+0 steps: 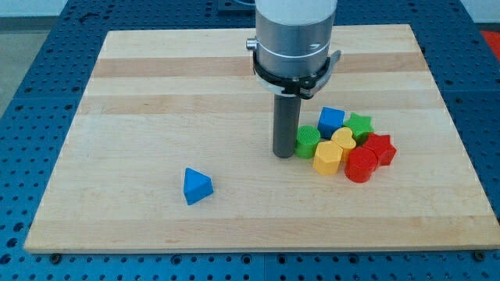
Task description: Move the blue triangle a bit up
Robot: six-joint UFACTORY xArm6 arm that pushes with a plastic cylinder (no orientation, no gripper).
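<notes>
The blue triangle [196,186] lies alone on the wooden board [156,94], toward the view's lower left. My tip [283,154] stands on the board well to the right of the triangle and a little higher in the view. The tip is right beside a green block [308,142], at the left edge of a cluster of blocks. I cannot tell if it touches the green block.
The cluster at the view's right holds a blue cube [330,119], a green star [359,124], a yellow heart [343,140], a yellow hexagon [326,158], a red star [380,148] and a red cylinder [360,165]. Blue perforated table surrounds the board.
</notes>
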